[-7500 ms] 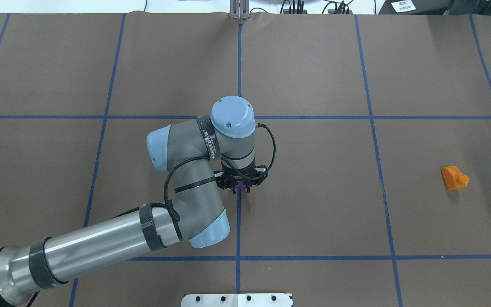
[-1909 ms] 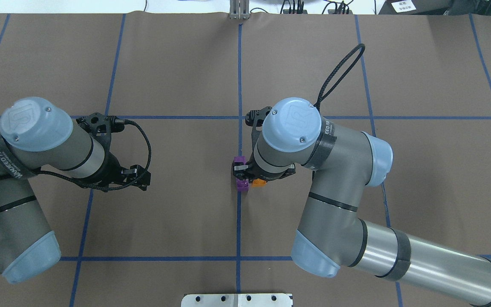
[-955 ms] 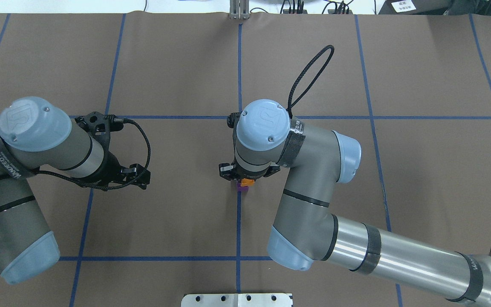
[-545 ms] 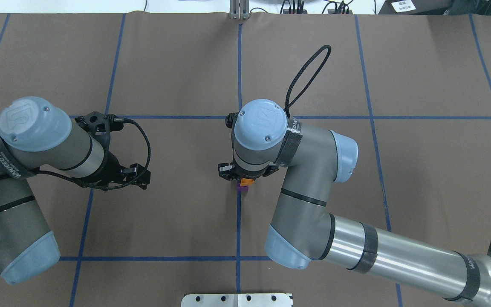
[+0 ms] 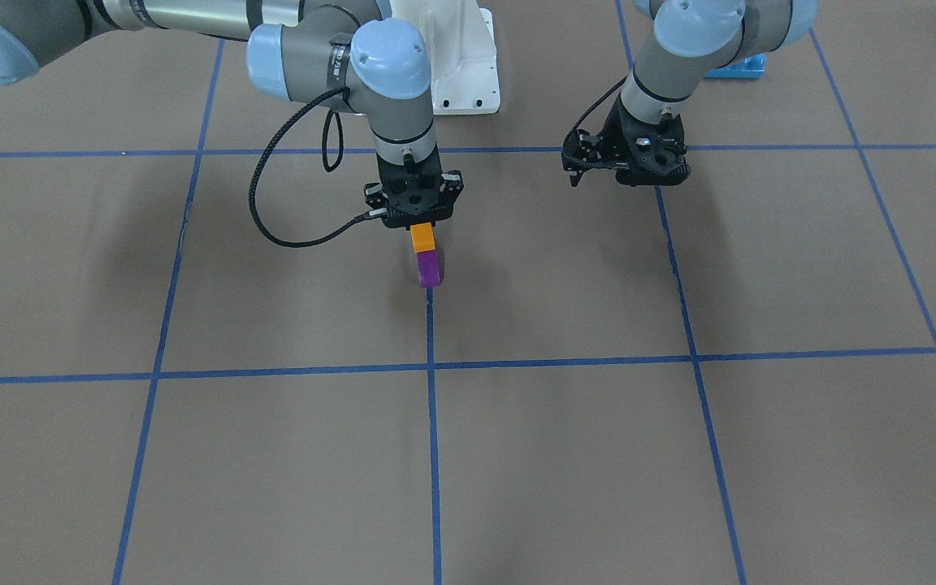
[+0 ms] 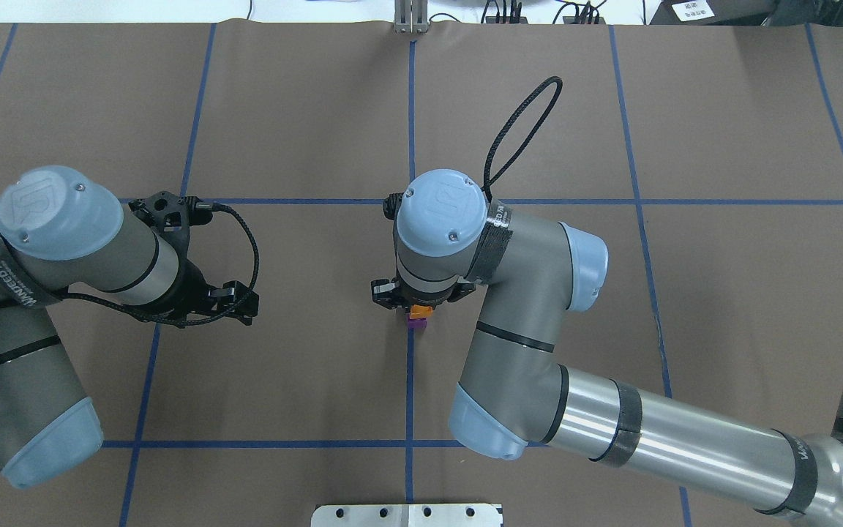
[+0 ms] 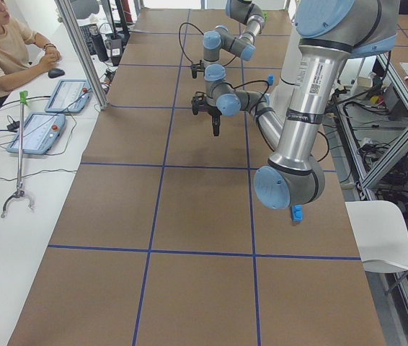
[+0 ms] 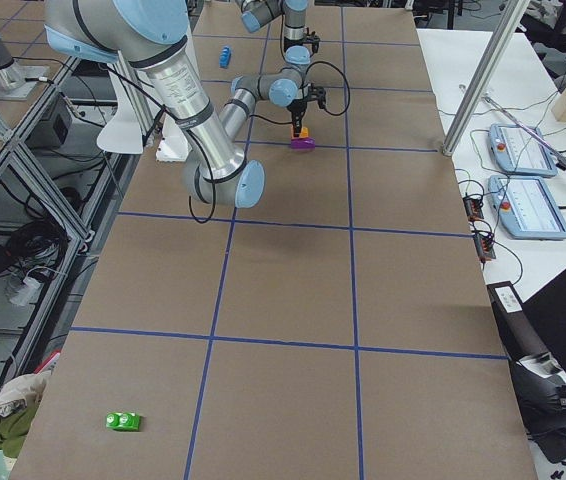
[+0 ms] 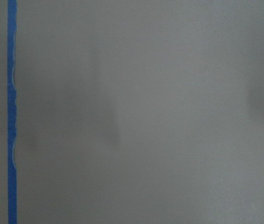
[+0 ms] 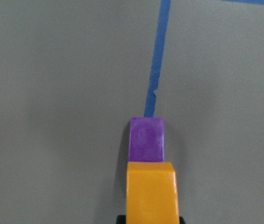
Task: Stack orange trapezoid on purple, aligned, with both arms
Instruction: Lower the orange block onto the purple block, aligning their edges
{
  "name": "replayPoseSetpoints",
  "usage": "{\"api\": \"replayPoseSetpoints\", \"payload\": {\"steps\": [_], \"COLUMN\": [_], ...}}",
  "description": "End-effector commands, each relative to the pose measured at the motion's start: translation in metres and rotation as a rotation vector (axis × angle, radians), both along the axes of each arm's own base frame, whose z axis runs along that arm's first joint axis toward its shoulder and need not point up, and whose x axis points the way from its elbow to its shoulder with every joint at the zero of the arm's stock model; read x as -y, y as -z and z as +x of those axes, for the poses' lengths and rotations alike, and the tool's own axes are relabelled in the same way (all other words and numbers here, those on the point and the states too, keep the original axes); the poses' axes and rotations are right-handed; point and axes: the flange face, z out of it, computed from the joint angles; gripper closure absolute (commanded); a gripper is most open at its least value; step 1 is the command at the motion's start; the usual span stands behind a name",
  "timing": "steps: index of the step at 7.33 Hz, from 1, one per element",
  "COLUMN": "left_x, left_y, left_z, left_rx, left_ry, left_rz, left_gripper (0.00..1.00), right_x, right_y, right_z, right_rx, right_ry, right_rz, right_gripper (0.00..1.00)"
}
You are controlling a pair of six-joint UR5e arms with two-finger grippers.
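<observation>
The purple block (image 5: 429,269) stands on the blue centre line of the table. My right gripper (image 5: 422,231) points straight down and is shut on the orange trapezoid (image 5: 422,237), holding it directly over the purple block; I cannot tell whether the two touch. In the right wrist view the orange trapezoid (image 10: 150,192) fills the bottom edge with the purple block (image 10: 146,138) just beyond it. In the overhead view the orange trapezoid (image 6: 421,310) and purple block (image 6: 416,323) peek out below the right wrist. My left gripper (image 5: 627,166) is open and empty, off to the side.
A long blue brick (image 5: 733,70) lies near the robot's white base plate (image 5: 461,73). A green block (image 8: 123,421) lies far down the table. A small blue block (image 7: 297,213) sits at the table's edge. An operator (image 7: 2,50) sits beside the table.
My right arm brought the orange trapezoid from the right to the purple block and over the last second edged it a little left. My left gripper left the purple block and now holds still.
</observation>
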Motion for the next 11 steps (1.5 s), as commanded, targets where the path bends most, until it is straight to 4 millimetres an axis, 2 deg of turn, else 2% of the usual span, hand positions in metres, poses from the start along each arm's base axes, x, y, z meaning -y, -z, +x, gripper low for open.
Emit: {"api": "replayPoseSetpoints", "payload": {"steps": [1, 3, 11], "left_x": [0.000, 0.000, -0.001], "left_y": [0.000, 0.001, 0.006], "left_z": [0.000, 0.000, -0.002], "left_rx": [0.000, -0.001, -0.011], "left_ry": [0.001, 0.001, 0.006], "left_rz": [-0.001, 0.000, 0.001], "left_gripper": [0.01, 0.01, 0.01], "right_x": [0.001, 0.003, -0.001], "right_y": [-0.002, -0.009, -0.020], "right_z": [-0.003, -0.011, -0.023], "right_rx": [-0.003, 0.007, -0.018], "right_ry": [0.001, 0.003, 0.019], "right_rz": [-0.001, 0.004, 0.015], "right_gripper": [1.00, 1.00, 1.00]}}
